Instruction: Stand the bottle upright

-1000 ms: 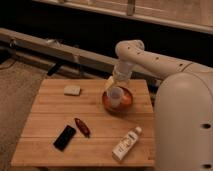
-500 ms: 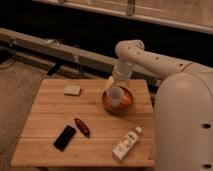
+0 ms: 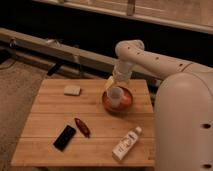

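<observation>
The white bottle [image 3: 126, 144] lies on its side near the front right of the wooden table [image 3: 50, 116], cap pointing to the far right, dark print on its label. My gripper [image 3: 119, 80] hangs over the back right part of the table, above the white cup [image 3: 115, 95], well behind the bottle. The arm comes in from the right and curves down to it.
The white cup stands in an orange-brown bowl [image 3: 118, 101]. A small pale block [image 3: 72, 90] lies at the back left. A black phone [image 3: 64, 137] and a dark red object [image 3: 82, 127] lie at the front. My white body [image 3: 185, 125] fills the right side.
</observation>
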Controlling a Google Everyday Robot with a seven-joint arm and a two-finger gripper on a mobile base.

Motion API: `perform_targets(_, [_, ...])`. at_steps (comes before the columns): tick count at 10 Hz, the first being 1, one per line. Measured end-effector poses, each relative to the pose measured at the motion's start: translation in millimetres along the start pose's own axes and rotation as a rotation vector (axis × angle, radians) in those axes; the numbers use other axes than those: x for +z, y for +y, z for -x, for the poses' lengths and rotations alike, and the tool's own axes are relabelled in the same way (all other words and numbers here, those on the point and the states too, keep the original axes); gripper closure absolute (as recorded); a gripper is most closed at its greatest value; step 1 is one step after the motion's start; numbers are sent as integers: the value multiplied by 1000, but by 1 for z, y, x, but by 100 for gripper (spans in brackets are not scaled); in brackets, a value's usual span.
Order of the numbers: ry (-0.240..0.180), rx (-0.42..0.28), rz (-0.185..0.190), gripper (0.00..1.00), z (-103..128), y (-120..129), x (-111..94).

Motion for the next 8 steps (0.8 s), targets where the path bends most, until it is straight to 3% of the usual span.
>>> perform_targets(8, [-6,-2,-8,20,-4,-1,0])
